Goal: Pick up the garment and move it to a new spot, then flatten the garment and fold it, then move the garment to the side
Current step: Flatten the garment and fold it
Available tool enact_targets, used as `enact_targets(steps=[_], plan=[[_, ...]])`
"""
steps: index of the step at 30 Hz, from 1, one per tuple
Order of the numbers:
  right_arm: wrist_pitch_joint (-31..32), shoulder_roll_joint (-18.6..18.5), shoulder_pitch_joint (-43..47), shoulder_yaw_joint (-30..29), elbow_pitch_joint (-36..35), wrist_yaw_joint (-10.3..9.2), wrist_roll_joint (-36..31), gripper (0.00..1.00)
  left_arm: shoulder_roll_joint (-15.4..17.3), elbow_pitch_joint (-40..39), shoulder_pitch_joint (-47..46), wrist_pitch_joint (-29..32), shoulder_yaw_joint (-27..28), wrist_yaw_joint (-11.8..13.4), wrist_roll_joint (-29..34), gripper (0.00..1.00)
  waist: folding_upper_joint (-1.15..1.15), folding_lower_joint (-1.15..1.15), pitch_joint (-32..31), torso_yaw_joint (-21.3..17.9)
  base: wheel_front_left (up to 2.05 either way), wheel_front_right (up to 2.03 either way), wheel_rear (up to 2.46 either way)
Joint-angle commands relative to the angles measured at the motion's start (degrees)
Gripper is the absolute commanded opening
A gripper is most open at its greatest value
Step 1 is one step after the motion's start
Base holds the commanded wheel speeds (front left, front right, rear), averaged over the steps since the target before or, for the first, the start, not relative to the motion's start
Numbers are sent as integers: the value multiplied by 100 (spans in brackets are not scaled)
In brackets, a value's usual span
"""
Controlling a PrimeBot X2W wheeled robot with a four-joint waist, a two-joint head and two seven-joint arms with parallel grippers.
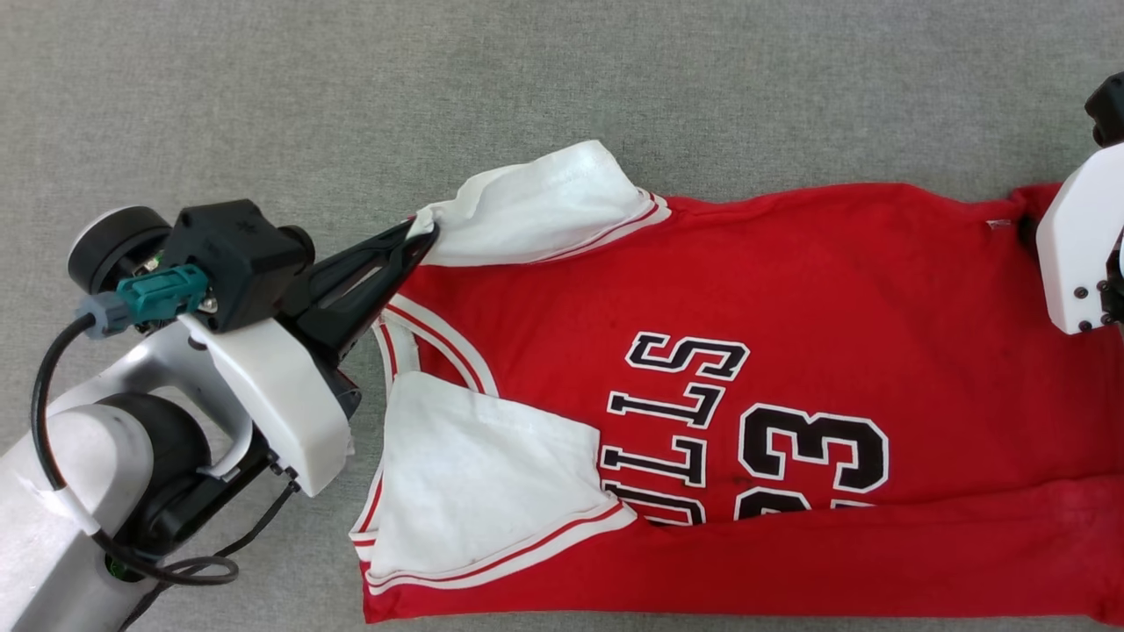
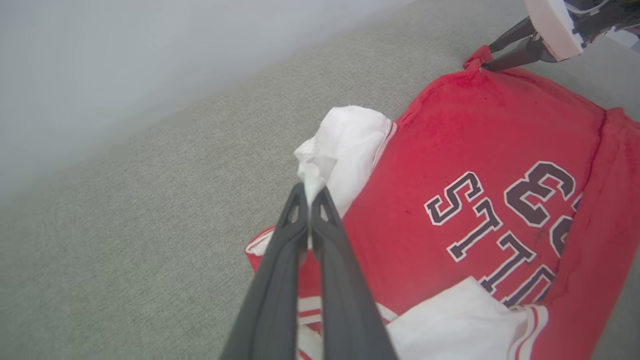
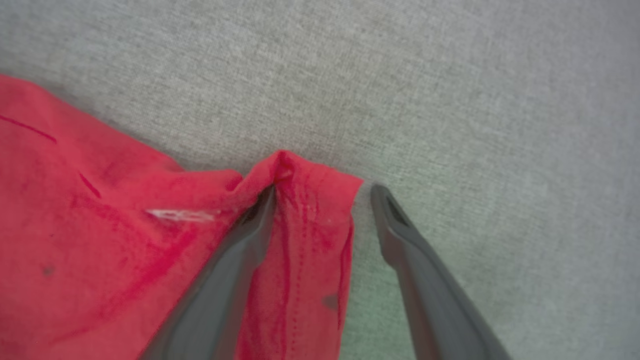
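Two arms work at opposite ends of a red jersey garment (image 1: 790, 290) with white short sleeves and black "BULLS" and 23 lettering. It lies lengthwise on a grey woven fabric surface (image 1: 263, 105), collar toward the robot's left, hem toward its right. In the head view the left gripper (image 1: 426, 235) reaches in from the left. Its dark fingers are pressed together on the tip of the far white sleeve (image 1: 536, 211), to my eye so that sleeve can be drawn out or laid over the body. The near white sleeve (image 1: 474, 474) lies folded in over the chest. The near long edge is turned up as a red band (image 1: 878, 562) covering the bottom of the lettering, so the folding looks partly done. A white forearm shell (image 1: 1076, 254) sits by the hem corner.

In the left wrist view the two fingers meet with a pinch of white cloth peaked between them; the right gripper (image 2: 482, 62) touches the bunched red hem corner.

In the right wrist view that gripper's jaws stand wide apart, holding nothing. One finger (image 3: 250, 235) lies against a raised fold of the red hem, the other over bare grey fabric just beside the edge. I judge it is placed to close on that corner and hold the edge taut
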Motion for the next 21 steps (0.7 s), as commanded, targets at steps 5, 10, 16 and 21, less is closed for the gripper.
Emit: enact_targets(steps=[5,10,16,21], plan=[[-211,78,189,95,453,11,105,0,-12,189,98,-116,-6,16,-4,0,0,1,-115,-4,0,0,0],[-681,100,132,-129,500,6,237,0,-27,369,246,-229,31,80,-59,0,0,1,-423,-101,0,0,0],[-1090,186,338,-405,383,7,520,0,82,484,575,-353,138,236,-185,0,0,1,-919,-268,0,0,0],[-1352,205,829,-632,61,7,791,0,161,426,1003,-430,169,416,-284,0,0,1,-1316,-345,0,0,0]])
